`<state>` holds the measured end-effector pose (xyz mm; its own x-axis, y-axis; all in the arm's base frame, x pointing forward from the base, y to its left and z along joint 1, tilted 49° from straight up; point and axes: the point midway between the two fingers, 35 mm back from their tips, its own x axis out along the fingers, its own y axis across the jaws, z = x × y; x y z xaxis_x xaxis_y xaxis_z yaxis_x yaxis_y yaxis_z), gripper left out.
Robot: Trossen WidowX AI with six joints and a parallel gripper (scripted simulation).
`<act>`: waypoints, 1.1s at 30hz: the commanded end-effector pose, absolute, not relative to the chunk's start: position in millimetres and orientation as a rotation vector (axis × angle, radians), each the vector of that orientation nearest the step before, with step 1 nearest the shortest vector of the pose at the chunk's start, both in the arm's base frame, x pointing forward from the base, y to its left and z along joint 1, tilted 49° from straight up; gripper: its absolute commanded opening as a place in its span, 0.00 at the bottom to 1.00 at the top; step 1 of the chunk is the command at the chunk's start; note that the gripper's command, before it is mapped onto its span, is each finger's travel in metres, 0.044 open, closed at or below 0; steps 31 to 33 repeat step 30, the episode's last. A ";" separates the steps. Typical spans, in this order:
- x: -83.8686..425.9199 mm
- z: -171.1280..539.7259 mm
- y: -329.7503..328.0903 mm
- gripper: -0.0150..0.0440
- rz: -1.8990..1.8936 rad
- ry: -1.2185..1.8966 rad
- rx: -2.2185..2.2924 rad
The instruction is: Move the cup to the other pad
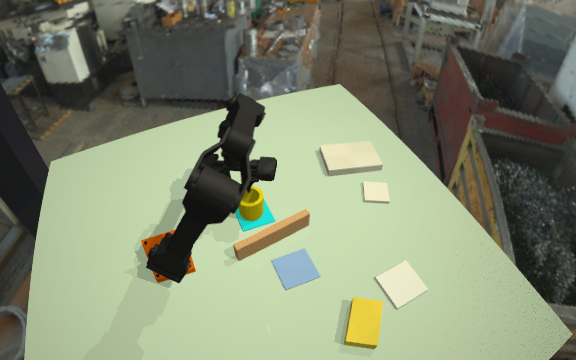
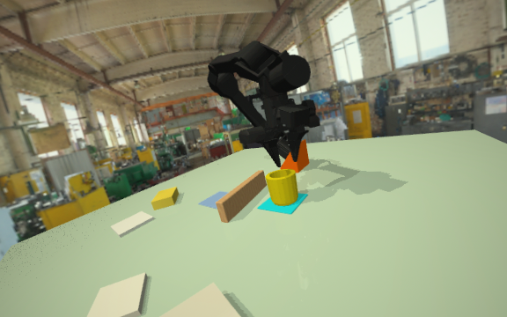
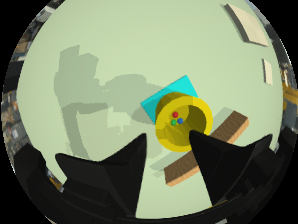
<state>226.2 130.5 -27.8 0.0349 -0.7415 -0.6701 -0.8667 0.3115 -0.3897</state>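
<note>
The yellow cup (image 1: 252, 205) (image 2: 282, 188) (image 3: 162, 111) stands upright on the cyan pad (image 1: 247, 225) (image 2: 290, 209) (image 3: 186, 86). In the wrist view a red marble (image 3: 175, 114), a green marble (image 3: 173, 122) and a blue marble (image 3: 180, 121) lie inside it. The blue pad (image 1: 296, 269) (image 2: 213, 200) lies flat beyond the wooden bar, with nothing on it. My gripper (image 2: 288, 163) (image 3: 168, 136) is open and holds nothing. Its fingertips are just above the cup's rim, toward the arm's base in the exterior view. In the top view the fingers are hidden behind the arm.
A wooden bar (image 1: 273, 234) (image 2: 241, 197) (image 3: 175, 175) stands between the two pads. A yellow block (image 1: 364, 322) (image 2: 165, 198) and a cream tile (image 1: 401, 284) (image 2: 132, 224) lie past the blue pad. A cream slab (image 1: 351, 158) and a small cream tile (image 1: 376, 192) lie farther off.
</note>
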 end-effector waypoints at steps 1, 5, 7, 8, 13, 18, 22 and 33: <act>226.1 -28.0 130.3 0.72 0.186 1.729 -1.458; 226.2 -27.7 130.7 0.90 0.186 1.729 -1.458; 226.4 -26.1 132.8 0.99 0.186 1.729 -1.457; 226.5 -24.7 134.5 1.00 0.186 1.729 -1.457; 227.2 -14.8 146.4 1.00 0.187 1.730 -1.454; 227.6 -4.5 158.1 1.00 0.187 1.730 -1.452; 227.9 3.5 166.9 1.00 0.187 1.731 -1.450; 229.1 12.1 174.6 1.00 0.189 1.723 -1.455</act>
